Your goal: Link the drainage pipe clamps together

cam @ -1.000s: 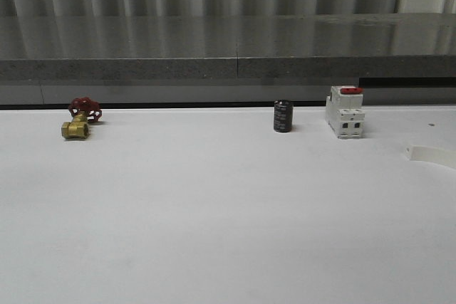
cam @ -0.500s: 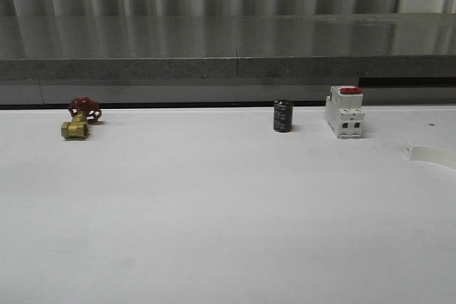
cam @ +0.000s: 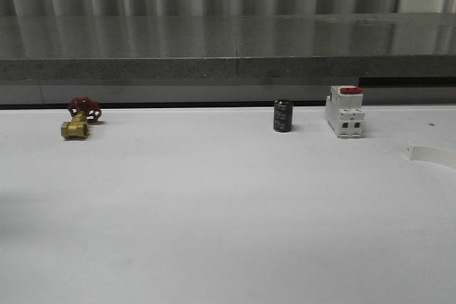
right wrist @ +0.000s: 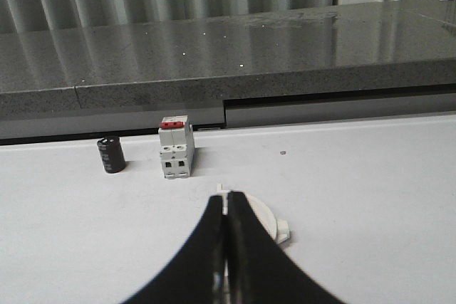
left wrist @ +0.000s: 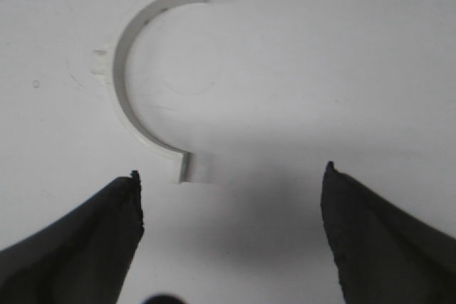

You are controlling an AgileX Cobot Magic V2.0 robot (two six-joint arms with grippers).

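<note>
One white half-ring drainage pipe clamp [left wrist: 122, 76] lies flat on the white table in the left wrist view. My left gripper [left wrist: 231, 169] hangs open just short of its near end, with nothing between the fingers. The other clamp [right wrist: 262, 214] is a white arc with a small tab. It lies beyond the fingers of my right gripper [right wrist: 226, 197], which is shut on nothing. In the front view an end of this clamp [cam: 431, 154] shows at the table's right edge. It rests on the table.
At the back of the table stand a white breaker with a red switch [cam: 345, 112], a black cylinder [cam: 283, 116] and a brass valve with a red handle [cam: 80, 119]. A grey stone ledge [cam: 228, 55] runs behind them.
The clamp end at the table's right edge has not shifted in the front view. Nothing else differs.
</note>
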